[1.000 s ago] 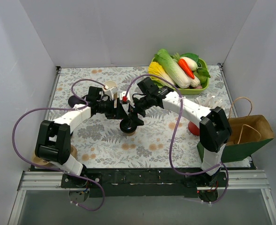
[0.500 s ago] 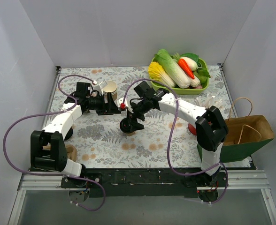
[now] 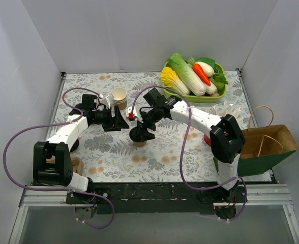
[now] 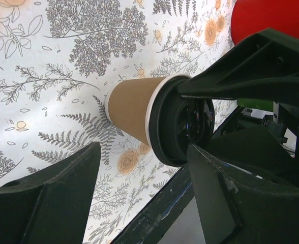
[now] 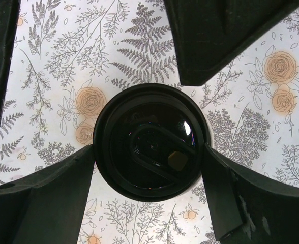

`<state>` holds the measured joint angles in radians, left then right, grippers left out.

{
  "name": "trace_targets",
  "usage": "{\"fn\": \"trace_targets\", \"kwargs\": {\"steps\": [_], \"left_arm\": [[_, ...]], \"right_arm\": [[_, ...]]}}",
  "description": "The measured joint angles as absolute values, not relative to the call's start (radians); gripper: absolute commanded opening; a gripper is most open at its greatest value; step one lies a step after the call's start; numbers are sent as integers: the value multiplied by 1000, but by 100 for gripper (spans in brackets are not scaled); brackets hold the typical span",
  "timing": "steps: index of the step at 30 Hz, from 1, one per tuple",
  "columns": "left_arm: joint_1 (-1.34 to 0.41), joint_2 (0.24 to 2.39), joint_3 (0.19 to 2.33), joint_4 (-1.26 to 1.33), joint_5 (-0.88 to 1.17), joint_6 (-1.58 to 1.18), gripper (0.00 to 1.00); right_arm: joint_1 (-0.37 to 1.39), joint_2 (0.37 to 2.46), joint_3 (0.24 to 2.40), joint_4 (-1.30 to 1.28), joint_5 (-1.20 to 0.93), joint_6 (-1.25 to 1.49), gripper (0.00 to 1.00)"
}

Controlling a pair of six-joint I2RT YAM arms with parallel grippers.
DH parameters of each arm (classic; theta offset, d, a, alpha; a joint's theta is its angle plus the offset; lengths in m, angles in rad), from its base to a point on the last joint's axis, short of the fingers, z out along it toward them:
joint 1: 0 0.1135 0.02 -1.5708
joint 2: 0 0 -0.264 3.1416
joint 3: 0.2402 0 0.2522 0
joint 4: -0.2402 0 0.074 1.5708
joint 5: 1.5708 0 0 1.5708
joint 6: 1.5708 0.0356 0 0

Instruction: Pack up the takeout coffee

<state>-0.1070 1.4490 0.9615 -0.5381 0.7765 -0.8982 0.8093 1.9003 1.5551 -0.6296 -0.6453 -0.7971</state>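
The takeout coffee is a tan paper cup with a black lid and stands upright mid-table. My right gripper comes down from above. In the right wrist view its fingers press both sides of the black lid. My left gripper is open and empty, just left of the cup and apart from it. In the left wrist view the cup lies ahead between my spread left fingers, with the right gripper's finger at the lid.
A stack of lidless tan cups stands behind the left gripper. A red cup of straws is at the right, partly behind the right arm. An open brown paper bag stands at the right edge. A green vegetable basket is at the back right.
My left arm has pulled back to the left, away from the cup. My right gripper has come down and just closed on the lid; the cup has not moved.
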Motion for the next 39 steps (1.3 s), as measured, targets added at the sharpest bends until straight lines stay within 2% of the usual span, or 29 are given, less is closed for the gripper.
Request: {"fn": "trace_targets", "kwargs": {"steps": [12,39], "left_arm": [[-107,1447,926,-528,801,-906,68],[-107,1445,894,-508,823,-925,68]], "right_arm": [[812,1872,1540,-588,-551,-783,78],[851,1845,1528,-634,-525,-850,79]]}}
